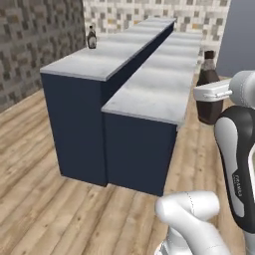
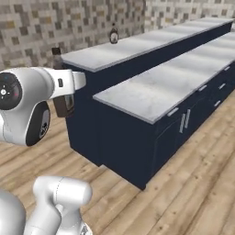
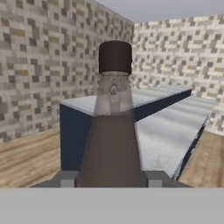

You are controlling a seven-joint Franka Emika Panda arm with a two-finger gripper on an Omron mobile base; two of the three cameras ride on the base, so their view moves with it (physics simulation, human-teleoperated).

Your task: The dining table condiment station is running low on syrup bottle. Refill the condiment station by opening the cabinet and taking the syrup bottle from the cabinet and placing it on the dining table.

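Long marble-topped dining table (image 1: 99,60) stands ahead, second identical bottle (image 1: 91,38) upright by its left edge; nearer, off the table's near end, the gripper (image 3: 112,180) pinches the syrup bottle (image 3: 113,131) upright in the air.

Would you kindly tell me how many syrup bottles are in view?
2: one syrup bottle held in the end effector, short of the counters; a second bottle standing on the dining table near the wall.
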